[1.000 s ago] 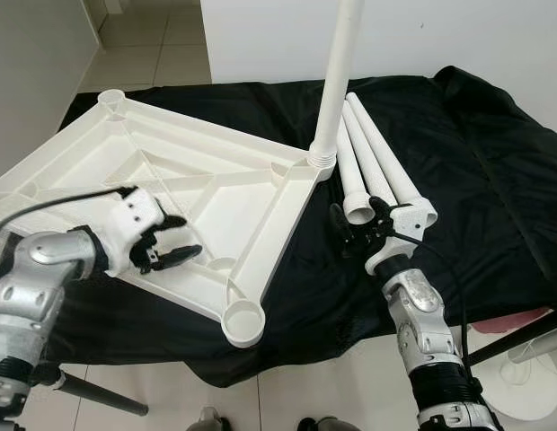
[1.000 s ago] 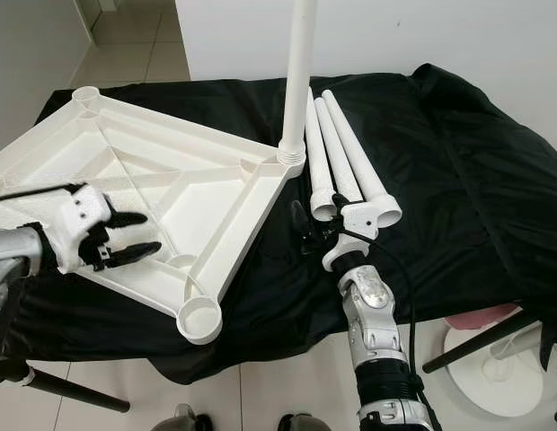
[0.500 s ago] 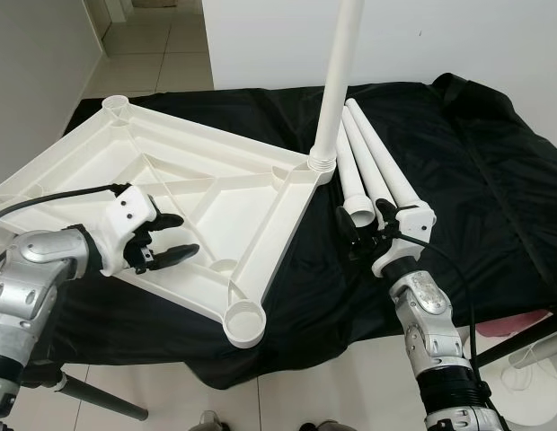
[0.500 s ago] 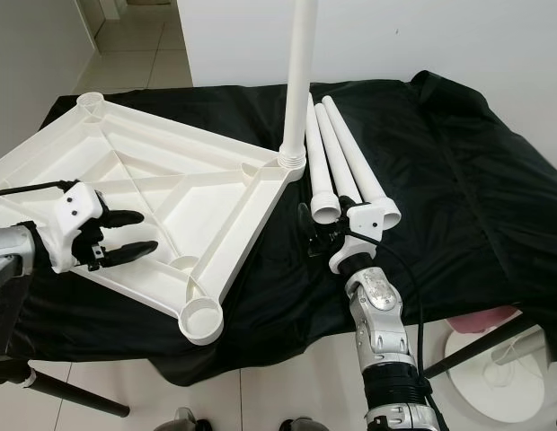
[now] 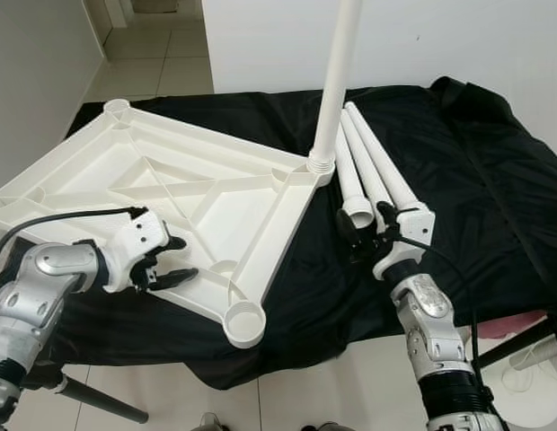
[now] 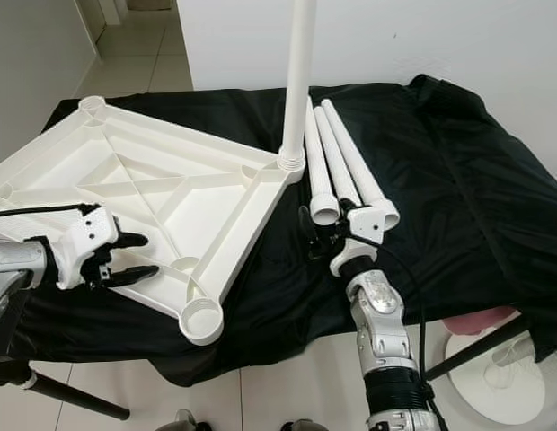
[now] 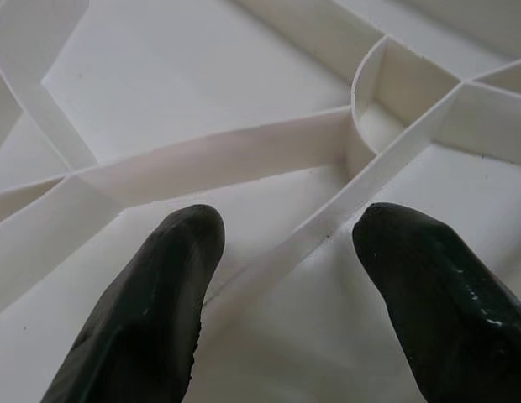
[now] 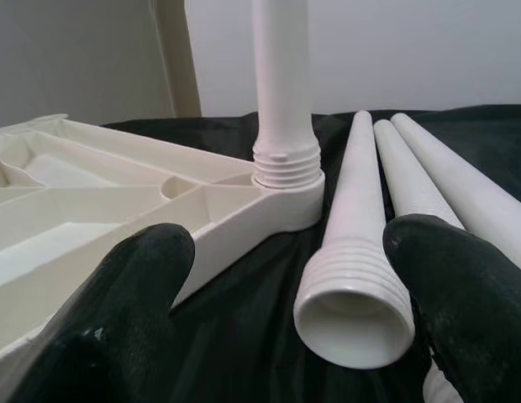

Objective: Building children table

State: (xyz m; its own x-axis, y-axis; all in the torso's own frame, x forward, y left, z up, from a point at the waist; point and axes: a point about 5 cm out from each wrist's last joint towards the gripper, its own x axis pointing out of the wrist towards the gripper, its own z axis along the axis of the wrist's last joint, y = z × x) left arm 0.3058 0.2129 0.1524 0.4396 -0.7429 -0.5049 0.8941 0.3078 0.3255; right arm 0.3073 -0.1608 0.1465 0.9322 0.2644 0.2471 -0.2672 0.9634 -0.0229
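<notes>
While the white tabletop point(image 5: 171, 197) lies upside down on the black cloth point(image 5: 476, 171) that covers the worktop, its ribbed underside faces up and one white leg point(image 5: 337, 81) stands upright in the far corner socket. Three loose legs point(image 5: 368, 166) lie side by side on the cloth just beside that corner, their threaded ends pointing toward the robot. An empty round socket point(image 5: 244, 323) sits at the tabletop's near corner, close to the worktop's edge.

The left gripper point(image 5: 166, 262) hovers over the near edge of the tabletop with its fingers point(image 7: 172, 285) spread apart, gripping nothing; in the left wrist view a raised rib of the underside runs between the two tips. The right gripper point(image 5: 364, 229) is at the near ends of the loose legs, its fingers point(image 8: 134, 302) also parted and empty. In the right wrist view the open threaded mouth of the nearest leg point(image 8: 355, 302) lies between the two tips, without visible contact.

Pale floor tiles point(image 5: 153, 63) and a white wall point(image 5: 440, 36) lie beyond the worktop.
</notes>
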